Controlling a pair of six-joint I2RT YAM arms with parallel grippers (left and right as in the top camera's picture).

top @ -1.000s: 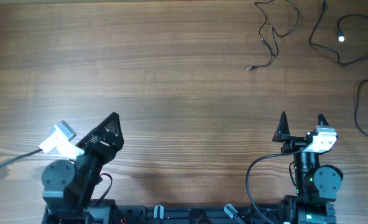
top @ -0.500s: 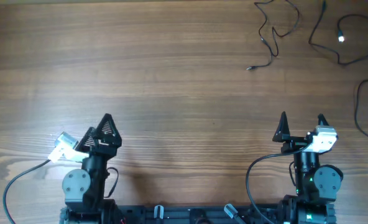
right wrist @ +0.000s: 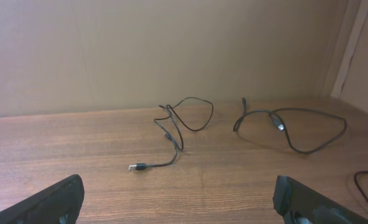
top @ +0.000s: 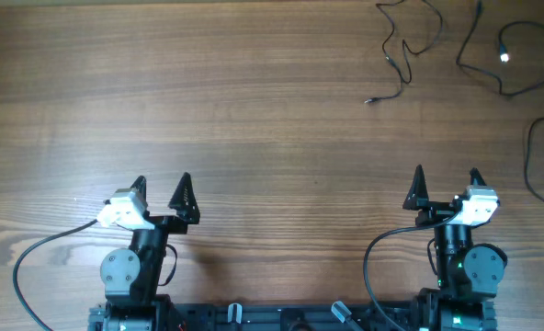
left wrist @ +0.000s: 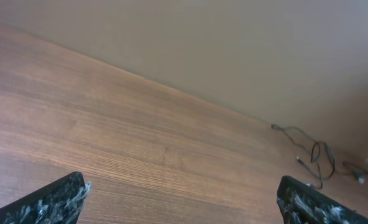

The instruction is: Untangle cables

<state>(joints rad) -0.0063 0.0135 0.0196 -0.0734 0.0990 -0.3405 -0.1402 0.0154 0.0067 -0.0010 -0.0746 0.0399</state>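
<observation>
Wood-grain tabletop (top: 254, 119) fills the overhead view, and a plain beige wall (right wrist: 109, 50) closes off its far side in the wrist views. We begin at our own tools. The left gripper (top: 162, 182) sits at the near edge with its two black fingers spread wide and nothing between them. The right gripper (top: 447, 173) is parked the same way on its own side, jaws fully apart and empty. Both are well apart from the work.

Further out, the cables (right wrist: 179, 147) lie in the far right corner of the table. The first cord (top: 407, 75) squiggles toward us and ends in a small silvery plug (right wrist: 136, 166). The second cord (right wrist: 308, 152) forms an open loop just to its right. The third cord (top: 527, 152) curves in from the right edge, nearer to us. As far as we can tell, no cord crosses another, though the first one kinks over itself near its far end.

We judge these cords to be very light, limp and thin, likely to slide on the smooth wood and hard to pinch where they lie flat. We think the best hold is just behind a plug, where the cord is stiffer, or at a bend that lifts off the surface.

We find no brand, label or writing that can be read in any view.
</observation>
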